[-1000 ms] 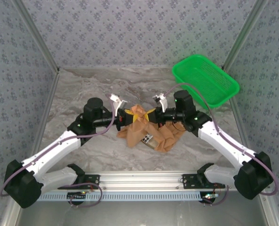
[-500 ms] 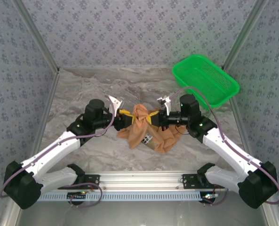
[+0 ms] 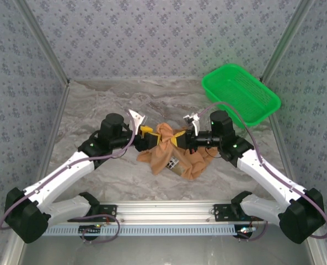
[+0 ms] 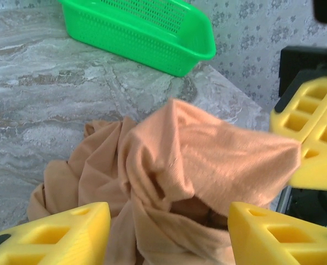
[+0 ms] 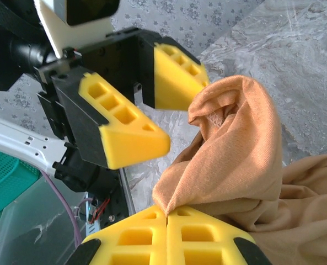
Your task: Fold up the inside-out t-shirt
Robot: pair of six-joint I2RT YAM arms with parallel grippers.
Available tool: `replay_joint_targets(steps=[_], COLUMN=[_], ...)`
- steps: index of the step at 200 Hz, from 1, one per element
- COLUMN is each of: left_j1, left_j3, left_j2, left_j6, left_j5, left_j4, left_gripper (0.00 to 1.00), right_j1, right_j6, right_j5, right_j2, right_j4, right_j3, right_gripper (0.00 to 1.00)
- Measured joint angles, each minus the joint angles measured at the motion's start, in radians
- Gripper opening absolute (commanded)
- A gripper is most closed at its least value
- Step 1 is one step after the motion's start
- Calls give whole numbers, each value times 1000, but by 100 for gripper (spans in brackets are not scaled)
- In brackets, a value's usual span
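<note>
Right gripper (image 5: 167, 214) clenched on a raised fold of the t-shirt (image 3: 177, 157); left gripper (image 4: 170, 214) released, jaws spread either side of that fold; remainder crumpled at mid-table (image 3: 97, 105)

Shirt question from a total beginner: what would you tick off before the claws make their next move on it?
1. Right claw shut on the shirt: ok.
2. Left claw open and aimed at the raised fold: ok.
3. Left claw gripping cloth: not ok, not yet closed.
4. Shirt lying flat for folding: not ok, it is bunched on the table.
5. Basket apart from the shirt: ok.
6. How many layers the right claw pinches: cannot tell.
</note>
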Motion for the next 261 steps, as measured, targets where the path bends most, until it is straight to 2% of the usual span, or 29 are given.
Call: replay_joint_targets(steps=[31,82,102,127,142,162,210,255,261], left_j1=[-19,-54,-58,-59,-59,-37,126,135,135], left_j3=[48,116,130,137,137,131,61,60,60], left_j2=[19,93,111,118,117,101,-32,-34,-27], left_j6=[3,37,48,51,44,0,-223,-360,-372], left_j5=[-54,-102,-119,-130,-116,-40,182,331,343], left_j4=[-31,-80,-92,-93,-88,-63,51,100,109], left_gripper=[56,38,26,0,0,0,0,0,0], right_j1=[0,0,0,0,-4,-33,-121,-95,-89], right_j6=[-7,-8,-11,-21,-24,-12,61,64,64], right_j5=[0,1,4,12,30,38,96,140,140], right_j2=[3,3,3,3,2,-3,-28,-16,-12], right_j4=[-5,-5,-6,-29,-50,-45,8,11,11], right_j3=[0,0,0,0,0,-4,-58,-58,-58], right_gripper=[0,0,0,0,0,0,0,0,4])
